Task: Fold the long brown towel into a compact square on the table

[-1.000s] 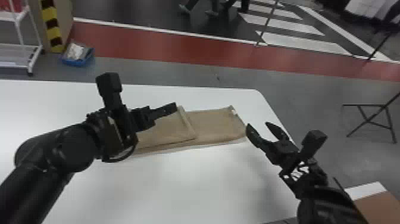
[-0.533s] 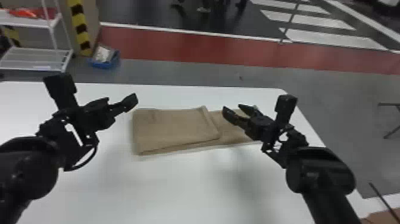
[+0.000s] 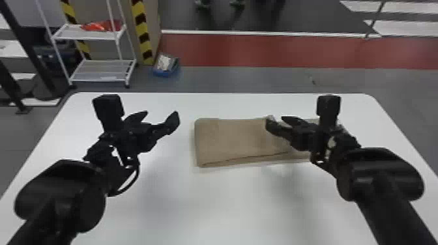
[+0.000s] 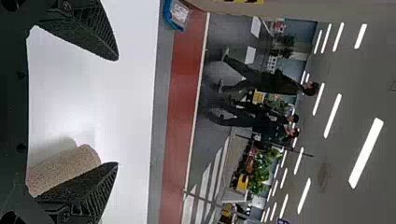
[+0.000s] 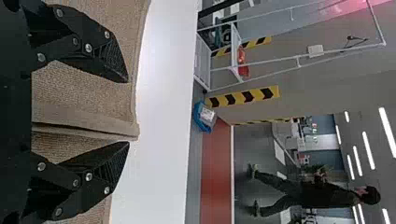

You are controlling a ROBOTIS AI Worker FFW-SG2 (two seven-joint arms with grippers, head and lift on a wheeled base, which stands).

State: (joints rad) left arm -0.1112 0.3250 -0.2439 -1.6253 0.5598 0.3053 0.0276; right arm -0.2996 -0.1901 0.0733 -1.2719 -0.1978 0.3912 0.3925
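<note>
Beyond your desk, grey floor carries a broad red strip (image 3: 260, 49). The desk (image 3: 211, 202) is smooth, white and round-cornered. Past its far left corner stands a white metal rack (image 3: 101, 70) with wire-like shelves. The towel (image 3: 231, 136), brown and finely grained, lies flat across the desk as a long rectangle, partly folded, its right part beneath your right arm.

Your left claw (image 3: 160, 115) is above the desk, left of the towel, its dark, ridged fingers wide apart. Your right claw (image 3: 276, 120) is over the towel, its fingers apart too; you cannot tell from here whether they touch the cloth.

The right wrist view brings you close to the towel: a thick folded edge runs between the right claw's (image 5: 127, 112) fingers. In the left wrist view, white desk lies between the left claw's (image 4: 116, 111) fingers, and the towel's rounded end appears beside one of them. That view also gives you long ceiling lights (image 4: 365, 153) and green plants (image 4: 264, 168).
</note>
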